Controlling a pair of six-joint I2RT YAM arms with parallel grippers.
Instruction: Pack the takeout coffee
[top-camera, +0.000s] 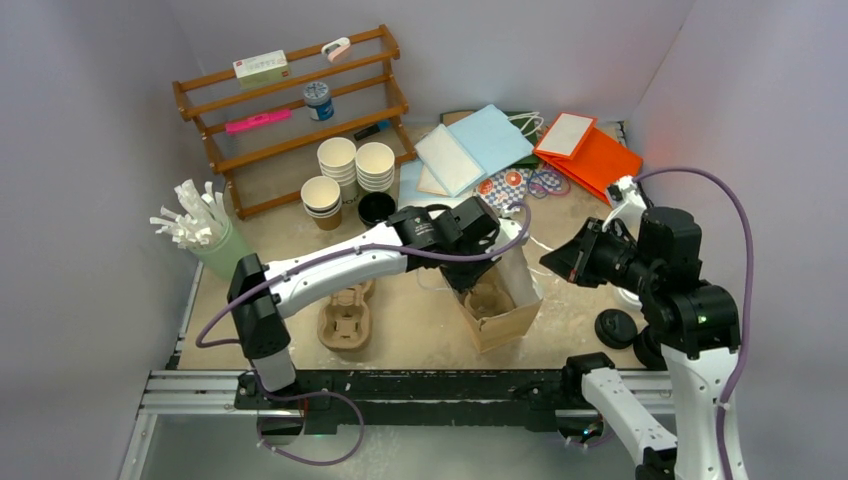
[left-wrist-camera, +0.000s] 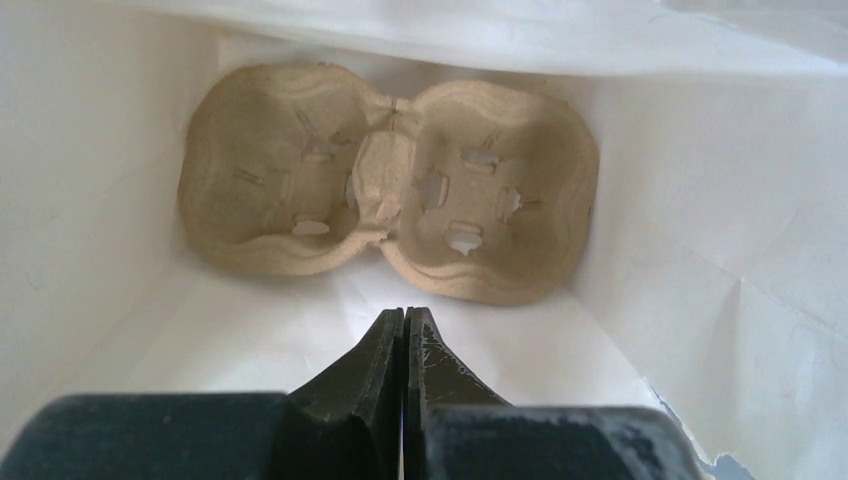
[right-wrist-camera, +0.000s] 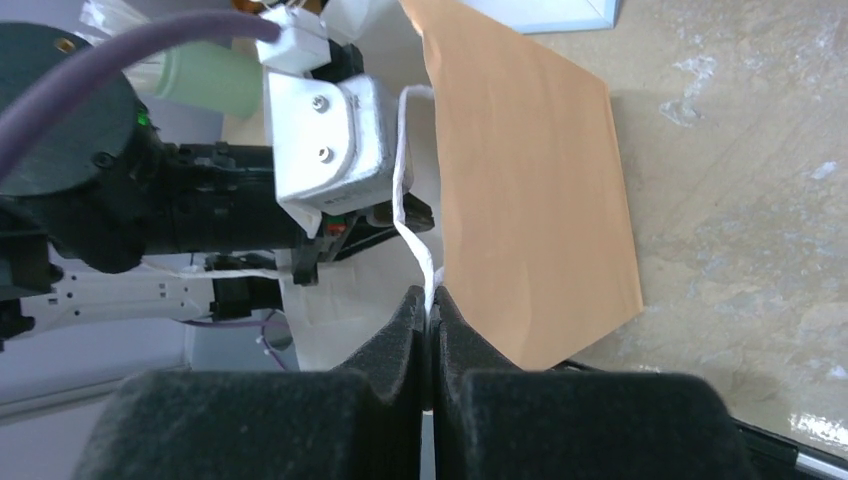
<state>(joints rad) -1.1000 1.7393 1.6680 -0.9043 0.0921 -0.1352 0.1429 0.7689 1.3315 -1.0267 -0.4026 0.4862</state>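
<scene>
So the kraft paper cups (top-camera: 337, 165) sit stacked by the wooden rack (top-camera: 290, 142). Left end effector (left-wrist-camera: 405, 318), pinched together and empty, hangs inside the white-lined paper bag (top-camera: 505, 320) over the bumpy pulp tray (left-wrist-camera: 390, 180). Right end effector (right-wrist-camera: 430, 300) clamps the bag's white cord handle (right-wrist-camera: 399, 215).

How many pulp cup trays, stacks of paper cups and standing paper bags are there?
Moulded brown pulp cup trays: 2
Stacks of kraft-brown paper cups: 3
Standing brown paper bag, white inside: 1
Total: 6
</scene>
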